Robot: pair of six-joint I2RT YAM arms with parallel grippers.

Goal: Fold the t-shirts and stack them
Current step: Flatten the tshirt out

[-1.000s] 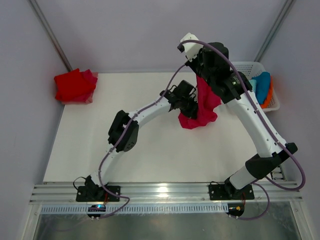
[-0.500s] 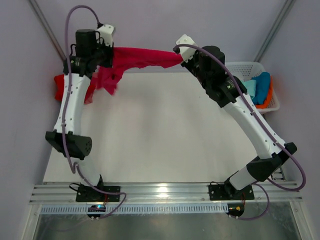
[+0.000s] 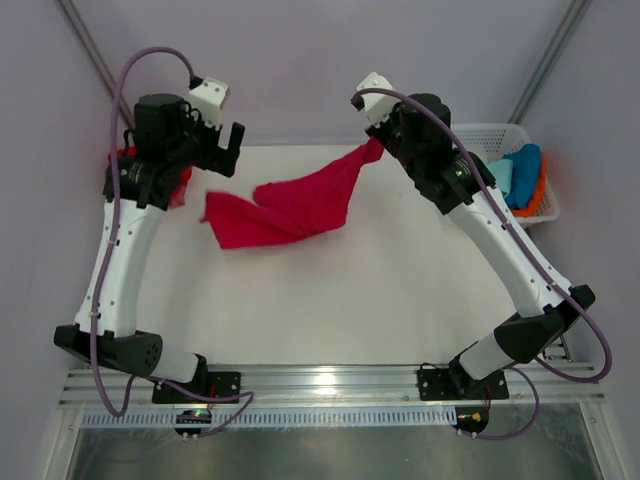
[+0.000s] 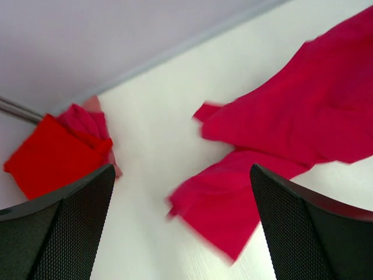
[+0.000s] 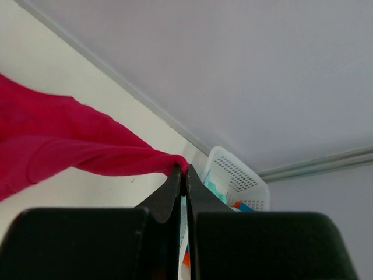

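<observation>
Bases of our two white arms sit along the bottom of the overhead view, at the near edge of the flat white table (image 3: 380, 300). Beyond them, in the upper middle of the frame, a crimson-pink cloth t-shirt (image 3: 295, 210) sprawls rumpled across the tabletop. Its left end lies low on the surface and its right corner is drawn up into a narrow point. We pinch that corner in our right gripper (image 5: 182, 172), jaws pressed fully together on the cloth, right of centre near the top of the frame. Our left gripper (image 3: 228, 150) hangs at the upper left, jaws spread wide with nothing between them, apart from the shirt's left end. Farther back, in the table's upper-left corner, a folded pile of red and crimson-pink t-shirts (image 4: 49, 157) rests, partly hidden by our left arm. At the far right, a white plastic lattice basket (image 3: 490, 135) holds mint-green, blue and orange t-shirts (image 3: 525, 170).
</observation>
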